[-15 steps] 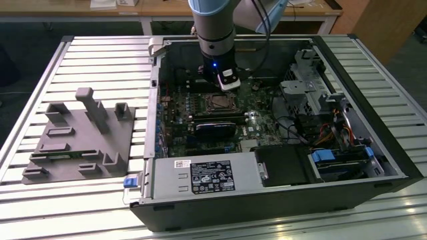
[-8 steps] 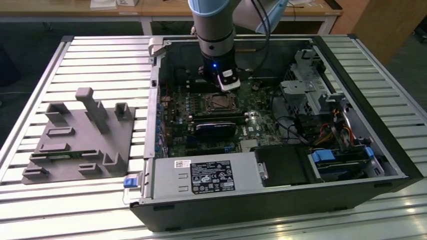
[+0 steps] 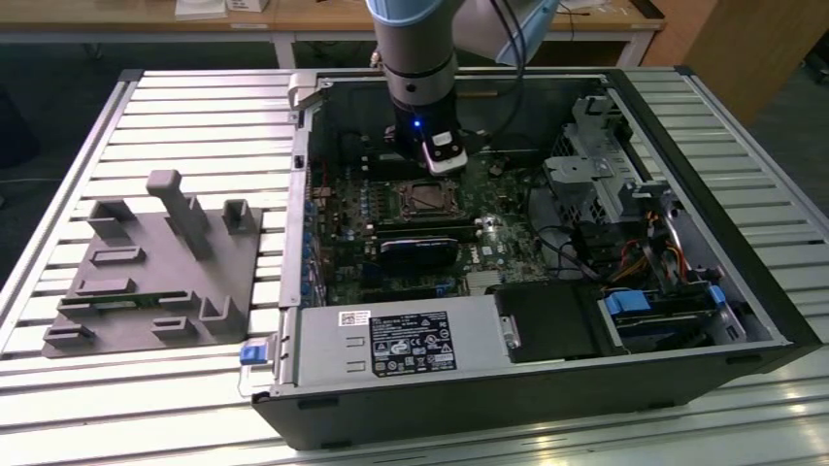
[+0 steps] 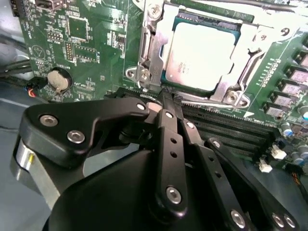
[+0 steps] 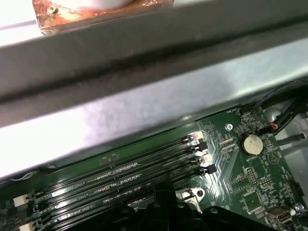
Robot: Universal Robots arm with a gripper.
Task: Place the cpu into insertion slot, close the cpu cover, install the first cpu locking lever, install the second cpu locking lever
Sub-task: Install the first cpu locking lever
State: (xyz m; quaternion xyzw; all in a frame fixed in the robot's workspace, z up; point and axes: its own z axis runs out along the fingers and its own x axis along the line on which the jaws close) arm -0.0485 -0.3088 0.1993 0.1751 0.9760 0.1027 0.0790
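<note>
1 cpu (image 4: 199,53), 4 RAM slots (image 5: 120,178) (blk)

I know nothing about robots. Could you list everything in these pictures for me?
Table: one, silvery slats, under everything.
Case: one, black, open, on the table.
Fixture: one, grey, on the table, exterior view's left of the case.
Board: one, green, inside the case.
Insertion slot: one, silvery-rimmed, mid-board.
Cpu: one, pale grey, seated in the slot.
Cover: one, silvery frame, around the cpu.
Memory slots: four, black, beside the insertion slot.
Battery: one, silvery, on the board.
Card: one, black, on the board.
Power unit: one, grey, black label, case's near side.
Arm: one, grey-blue, reaching into the case.
Pincer: one, black, shut, by the slot's edge.
</note>
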